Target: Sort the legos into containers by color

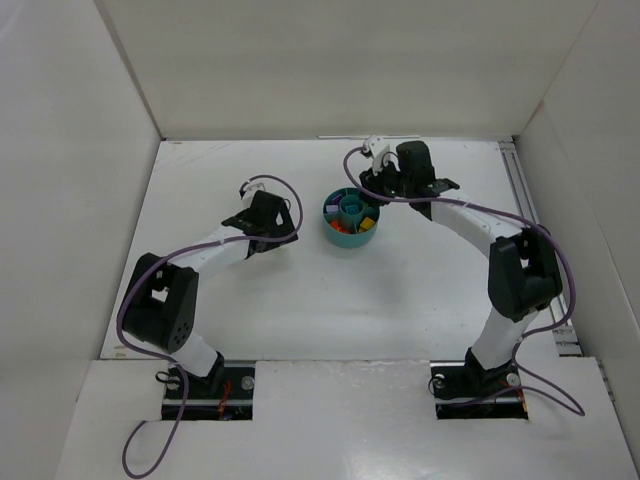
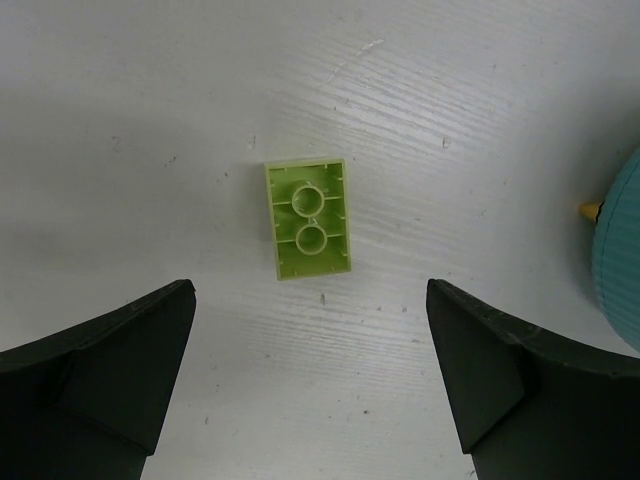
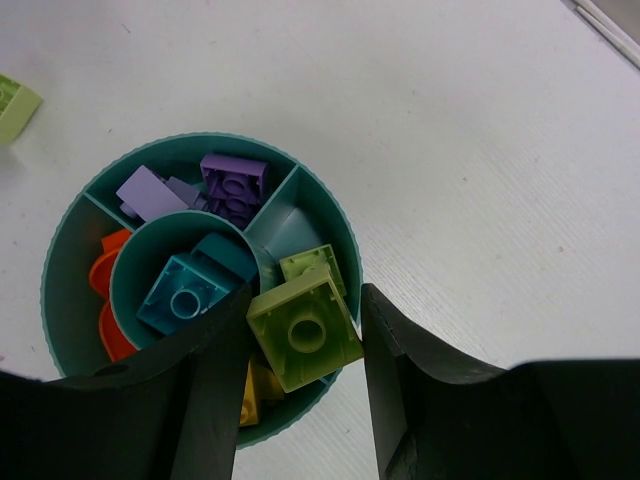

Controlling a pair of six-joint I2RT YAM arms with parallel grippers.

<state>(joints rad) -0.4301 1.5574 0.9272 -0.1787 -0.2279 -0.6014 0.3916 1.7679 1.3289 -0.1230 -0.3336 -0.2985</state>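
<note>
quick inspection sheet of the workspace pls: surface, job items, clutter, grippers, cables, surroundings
surface: white table, faint scratches in the left wrist view
job's things: teal dish holds purple bricks, teal-blue bricks in the centre cup, orange bricks, a yellow brick and a stored lime brick; loose lime brick lies underside up on the table, outside the dish
clutter: nothing seen
grippers: left gripper open above the loose lime brick; right gripper shut on held lime brick over the dish
cables: purple cables run along both arms, slack loops at the bases
surroundings: white walls on three sides
</note>
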